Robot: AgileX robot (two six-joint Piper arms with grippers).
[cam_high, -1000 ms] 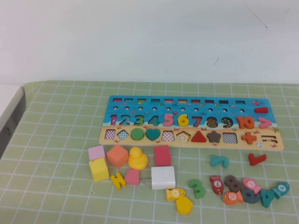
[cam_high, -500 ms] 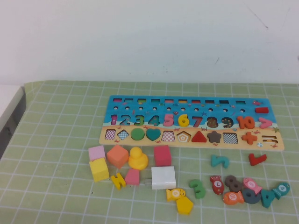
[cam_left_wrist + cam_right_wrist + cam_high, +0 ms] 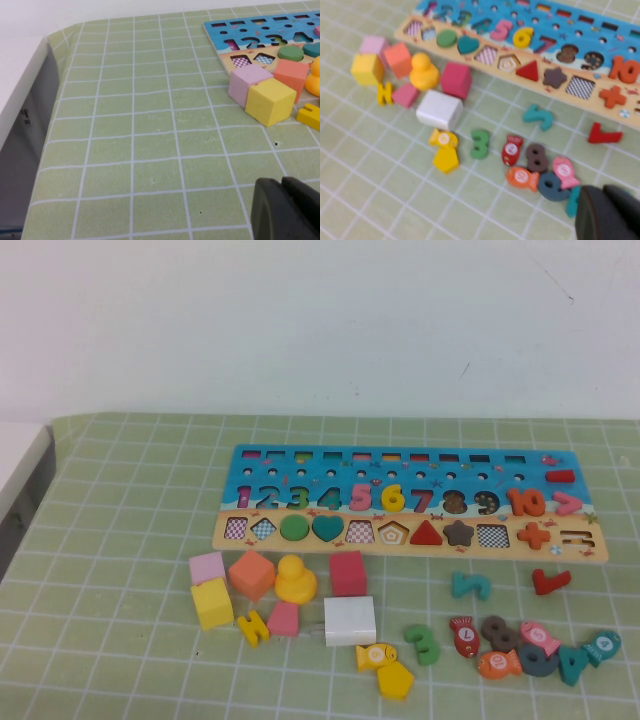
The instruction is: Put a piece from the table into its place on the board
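Observation:
The board (image 3: 250, 455) lies at the far middle of the table, and its blue band of numerals and tan strip of shapes also show in the right wrist view (image 3: 410, 37). The yellow "6" piece (image 3: 392, 498) sits in the numeral row between the pink 5 and the red 7; it shows in the right wrist view too (image 3: 522, 37). Neither arm shows in the high view. My left gripper (image 3: 282, 210) is shut and empty, above the near side, nearer than the blocks. My right gripper (image 3: 605, 212) is shut and empty, high up, nearer than the loose pieces at the near right.
Blocks, a yellow duck (image 3: 295, 580), a white block (image 3: 350, 620) and the yellow "H" (image 3: 253, 626) lie before the board. The green "3" (image 3: 423, 644), fish pieces and other numerals lie near right. The table's left edge (image 3: 30, 115) drops off.

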